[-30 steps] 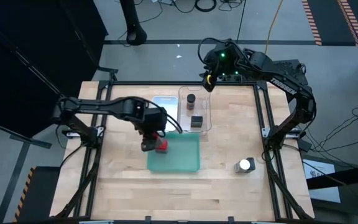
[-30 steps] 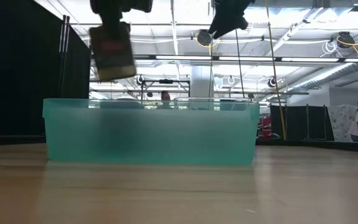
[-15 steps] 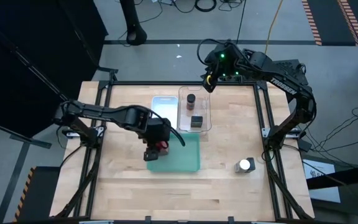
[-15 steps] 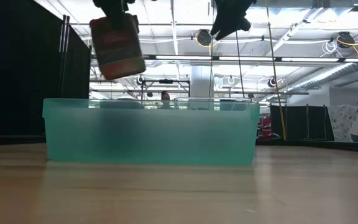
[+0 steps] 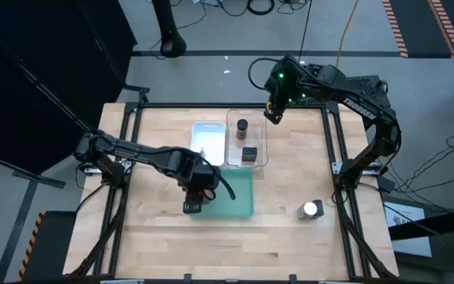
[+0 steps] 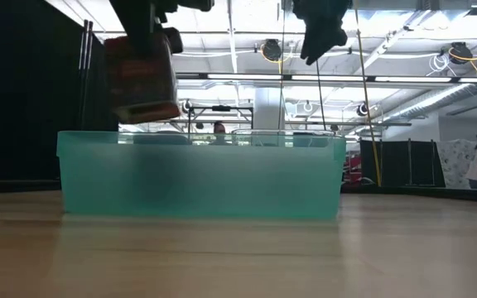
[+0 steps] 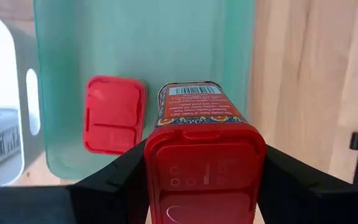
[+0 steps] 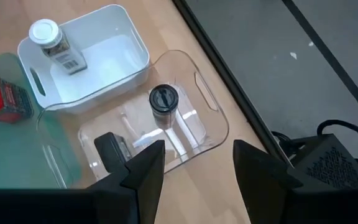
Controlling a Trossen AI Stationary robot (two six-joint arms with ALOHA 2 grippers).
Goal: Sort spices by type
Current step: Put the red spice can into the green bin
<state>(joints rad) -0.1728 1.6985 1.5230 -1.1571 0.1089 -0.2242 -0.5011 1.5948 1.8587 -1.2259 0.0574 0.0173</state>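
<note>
While clamped on a red tin (image 7: 201, 155), left gripper (image 5: 198, 192) above green tray (image 5: 243, 207), right gripper (image 8: 194, 171) parted, empty

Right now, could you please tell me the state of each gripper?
Left gripper: closed on a red tin over the green tray.
Right gripper: open, holding nothing, above the table's far edge.

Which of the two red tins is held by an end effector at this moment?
The red tin clamped in the left end effector, above the green tray. The other red tin stands upright on that tray's floor, untouched.
</note>
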